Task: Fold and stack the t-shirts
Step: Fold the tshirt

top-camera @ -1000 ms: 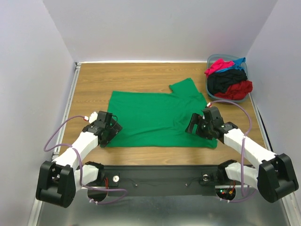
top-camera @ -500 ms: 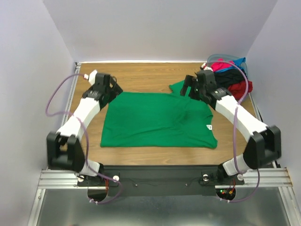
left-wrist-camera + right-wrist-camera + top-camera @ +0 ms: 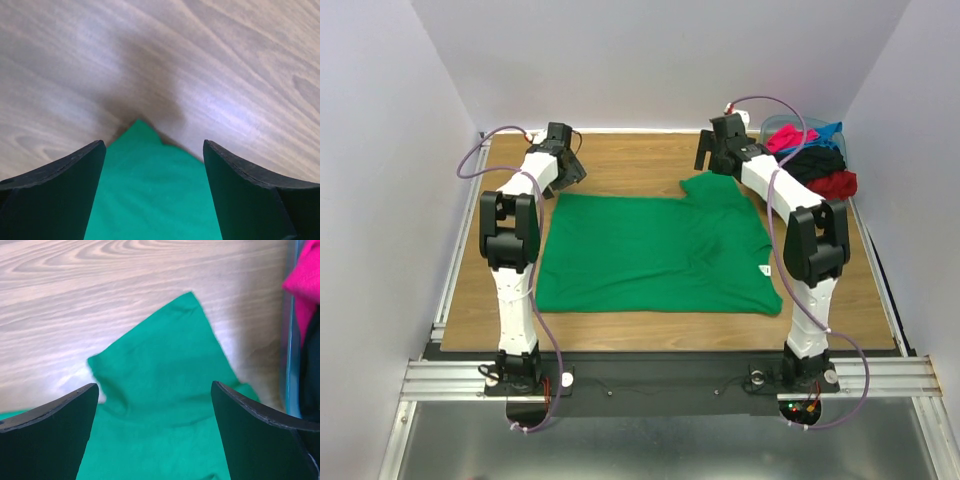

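Green t-shirt (image 3: pixel 655 250) lay flat and lightly wrinkled on the wooden table (image 3: pixel 620 150), the left gripper (image 3: pixel 566 168) at its far-left corner and the right gripper (image 3: pixel 712 158) over its far sleeve (image 3: pixel 715 188). Left wrist: jaws parted, straddling that pointed corner. Right wrist: jaws parted above the sleeve.

Arms (image 3: pixel 515 290) white, joints (image 3: pixel 510 228) black, cables (image 3: pixel 765 97) purple; claw fingers (image 3: pixel 50 192) black, curved.

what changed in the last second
Both arms swung from the green t-shirt's near edge to its far edge. The left gripper is now open over the far-left corner, the right gripper open over the sleeve. Neither holds anything. The t-shirt and the bin stayed put.
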Robot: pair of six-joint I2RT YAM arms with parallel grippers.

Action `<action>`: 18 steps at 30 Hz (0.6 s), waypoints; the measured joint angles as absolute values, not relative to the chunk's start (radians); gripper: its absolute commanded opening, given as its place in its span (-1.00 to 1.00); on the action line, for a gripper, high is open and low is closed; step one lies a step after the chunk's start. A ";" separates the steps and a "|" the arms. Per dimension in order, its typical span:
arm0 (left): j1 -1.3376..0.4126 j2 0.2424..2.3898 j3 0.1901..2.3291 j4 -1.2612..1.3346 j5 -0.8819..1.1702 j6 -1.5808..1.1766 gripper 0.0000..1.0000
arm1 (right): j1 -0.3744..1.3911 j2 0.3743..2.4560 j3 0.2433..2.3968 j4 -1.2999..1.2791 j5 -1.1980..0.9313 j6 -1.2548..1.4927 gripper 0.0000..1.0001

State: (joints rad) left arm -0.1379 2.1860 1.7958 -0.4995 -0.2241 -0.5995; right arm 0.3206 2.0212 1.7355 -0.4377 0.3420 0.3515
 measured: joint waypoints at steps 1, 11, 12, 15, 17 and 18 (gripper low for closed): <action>-0.138 2.197 1.810 -0.503 -0.226 -0.598 0.74 | 0.315 2.044 1.755 -0.437 0.346 0.346 1.00; -0.138 2.260 1.837 -0.540 -0.262 -0.594 0.46 | 0.275 2.281 2.052 -0.443 0.395 0.281 1.00; -0.138 2.260 1.829 -0.540 -0.261 -0.596 0.43 | 0.274 2.300 2.078 -0.442 0.402 0.274 1.00; -0.138 2.257 1.813 -0.534 -0.270 -0.594 0.22 | 0.274 2.357 2.150 -0.441 0.424 0.256 1.00; -0.138 2.256 1.808 -0.529 -0.271 -0.595 -0.07 | 0.274 2.398 2.188 -0.440 0.435 0.247 1.00; -0.139 2.255 1.808 -0.527 -0.270 -0.596 -0.21 | 0.274 2.419 2.205 -0.439 0.438 0.242 1.00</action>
State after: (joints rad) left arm -0.1387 2.2555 1.8080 -0.5270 -0.2699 -0.5957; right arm 0.2741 2.4187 2.2051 -0.4393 0.4381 0.2420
